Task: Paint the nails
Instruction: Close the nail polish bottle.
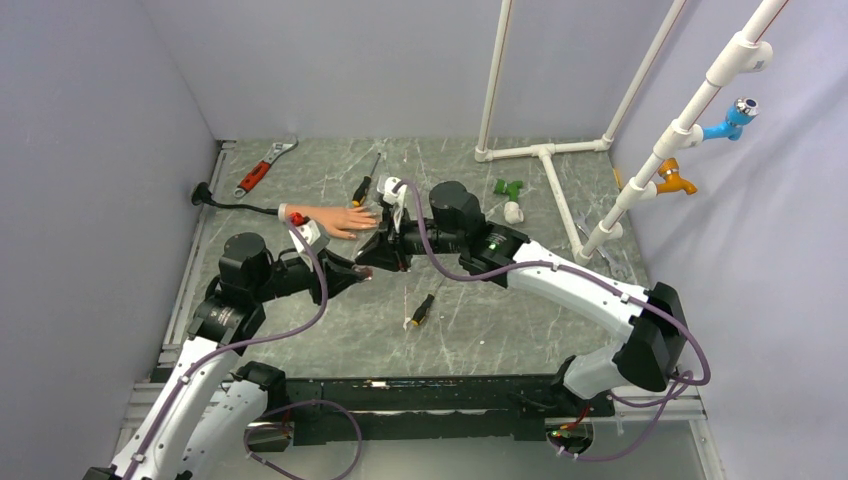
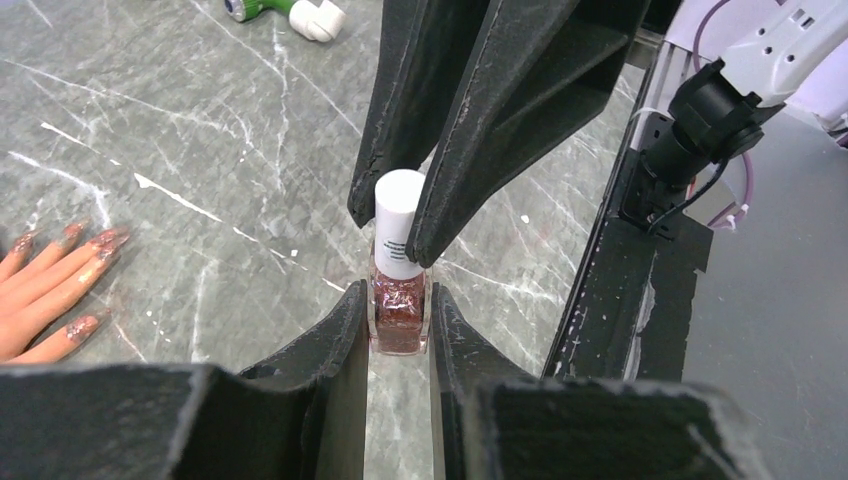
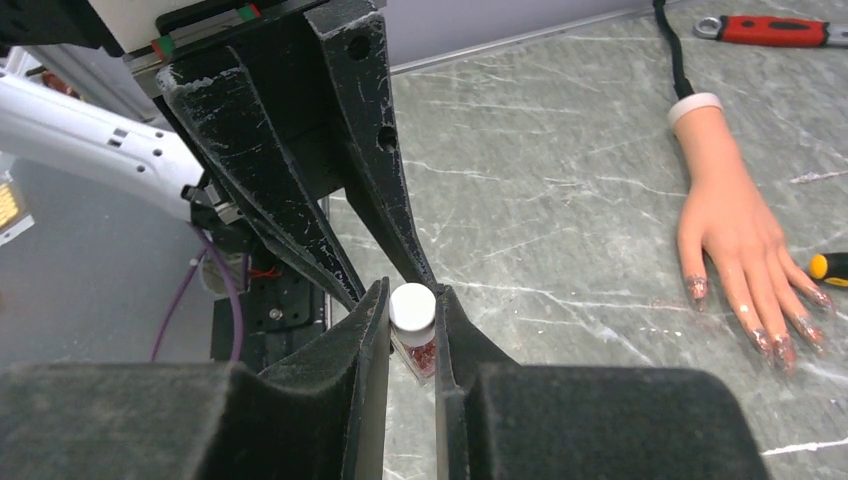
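left jaws grip polish bottle [image 2: 398, 315], right jaws pinch cap [image 3: 412, 303], label [image 2: 390, 246] seemingly illegible

**Gloss, glitter and scuffed black**

Polish bottle [image 2: 398, 318]: clear glossy glass, glitter inside, with a smooth matt white plastic cap [image 2: 398, 212]. Fingers [image 2: 335, 350] of the left gripper [image 2: 398, 298] look matt black, rough and chipped. The table [image 2: 180, 120] is smooth grey veined stone-look. The mannequin hand [image 3: 725, 215] is rubbery, its nails [image 3: 697, 287] sparkly.
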